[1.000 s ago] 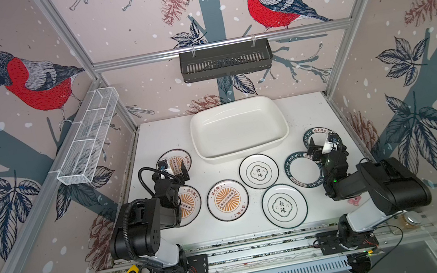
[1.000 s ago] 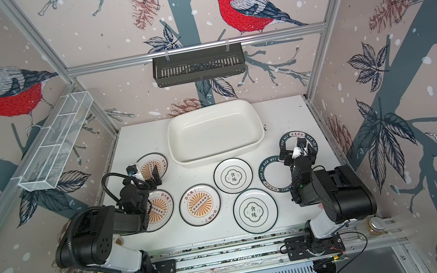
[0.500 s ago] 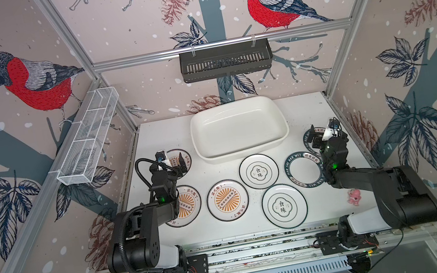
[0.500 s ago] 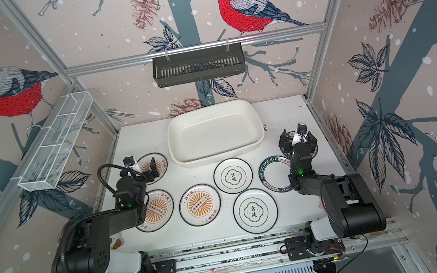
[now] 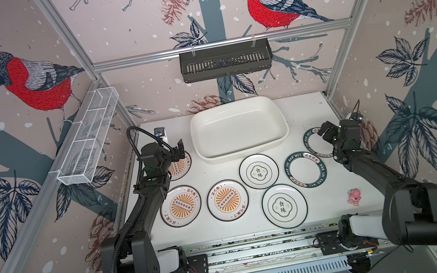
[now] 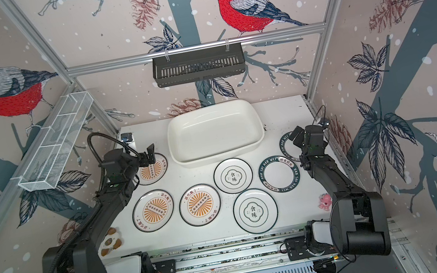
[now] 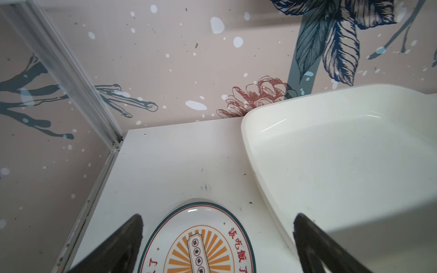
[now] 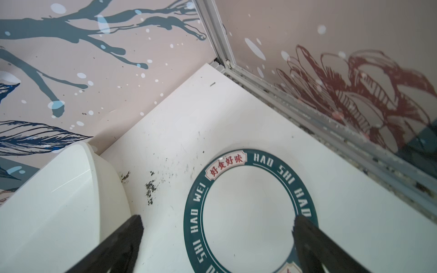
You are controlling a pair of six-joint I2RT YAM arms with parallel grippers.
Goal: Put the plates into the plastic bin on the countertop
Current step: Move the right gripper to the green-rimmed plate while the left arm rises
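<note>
Both arms have stretched out from their folded pose near the front rail, and each now reaches over a plate at the far end of the bench [image 5: 217, 170]. The left gripper [image 5: 177, 153] hangs spread wide over the far sunburst plate [image 7: 201, 241], and the right gripper [image 5: 327, 132], equally wide and empty, hangs over the far teal-ringed plate [image 8: 248, 212]. All seven plates lie flat on the bench, and the plastic bin [image 5: 243, 151] at the back middle holds nothing, so the task is not yet started. The main risk seems to be the pick itself: the plates are low and flat, so a finger that comes down on the face instead of catching the rim will likely skid or shove the plate away. On the left, the plate sits just beside the bin's wall, and one finger could strike that wall and push the bin. On the right, the plate lies near the side rail, leaving little room to tilt. If both arms lift together, they could meet over the bin.
</note>
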